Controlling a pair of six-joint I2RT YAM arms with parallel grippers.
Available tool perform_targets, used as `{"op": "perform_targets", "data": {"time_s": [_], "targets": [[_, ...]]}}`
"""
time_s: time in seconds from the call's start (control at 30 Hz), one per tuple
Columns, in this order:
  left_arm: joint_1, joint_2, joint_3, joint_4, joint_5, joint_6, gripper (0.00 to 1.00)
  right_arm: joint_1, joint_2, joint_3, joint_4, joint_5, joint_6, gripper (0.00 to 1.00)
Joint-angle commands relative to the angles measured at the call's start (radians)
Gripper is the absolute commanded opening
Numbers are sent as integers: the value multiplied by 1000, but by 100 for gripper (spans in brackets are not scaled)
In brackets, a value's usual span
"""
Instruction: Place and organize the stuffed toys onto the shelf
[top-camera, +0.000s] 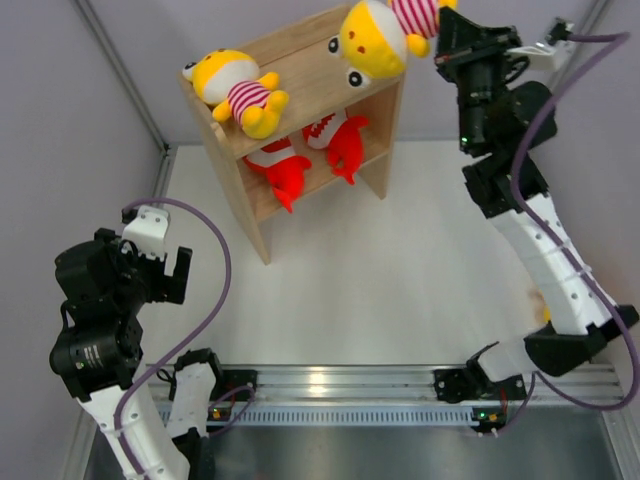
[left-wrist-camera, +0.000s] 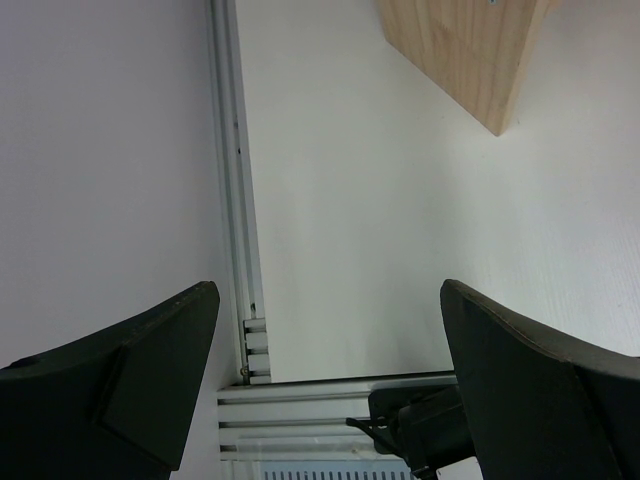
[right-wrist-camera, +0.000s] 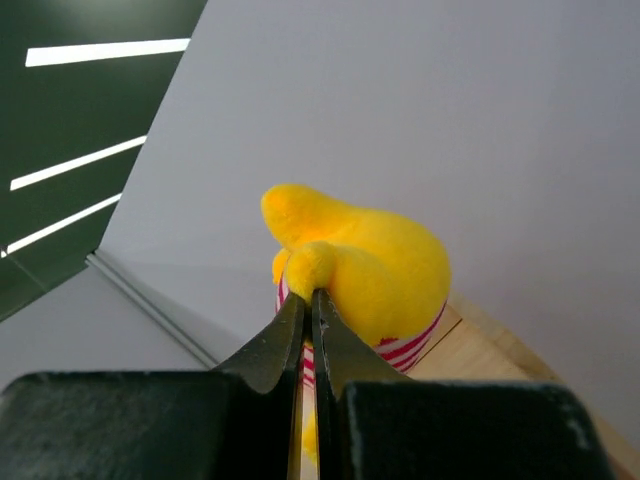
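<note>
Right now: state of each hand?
Left hand: open, empty.
Right hand: shut on yellow toy.

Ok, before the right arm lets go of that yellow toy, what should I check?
1. Right tool shut on the held yellow toy: ok.
2. Held yellow toy above the right end of the shelf top: ok.
3. Held yellow toy resting on the board: cannot tell.
4. Bare board between it and the lying yellow toy: ok.
5. Both red toys inside the lower tier: ok.
6. Left tool open, apart from the shelf: ok.
</note>
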Motion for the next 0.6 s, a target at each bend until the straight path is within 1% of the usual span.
{"op": "perform_targets", "data": {"time_s": [0.0, 0.03, 0.07, 0.1, 0.17, 0.2, 0.23, 0.33, 0.47, 0.53, 0.57], "targets": [[-6, -10, 6, 41, -3, -5, 98, 101, 180, 151, 54, 112, -34, 0], [-5, -12, 5, 41, -6, -5, 98, 117, 217, 188, 45, 131, -34, 0], [-6, -13, 2, 41, -11, -2, 98, 137, 254, 261, 37, 142, -31, 0], [-6, -15, -3, 41, -14, -2, 99, 141, 324, 301, -1, 145, -13, 0], [-11, -19, -11, 41, -26, 1, 99, 150, 391, 408, -33, 165, -11, 0], [-12, -21, -15, 41, -31, 3, 99, 157, 444, 436, -65, 181, -17, 0], [-15, -21, -17, 41, -31, 2, 98, 167, 463, 459, -72, 204, -20, 0], [-17, -25, -18, 41, -28, 1, 99, 174, 483, 440, -89, 258, -23, 0], [-17, -24, -18, 41, -23, 0, 99, 181, 439, 320, -67, 283, -53, 0], [-15, -24, -18, 41, -23, 0, 99, 210, 394, 273, -23, 300, -118, 0], [-15, -25, -17, 41, -22, -2, 99, 221, 359, 213, 0, 301, -144, 1]]}}
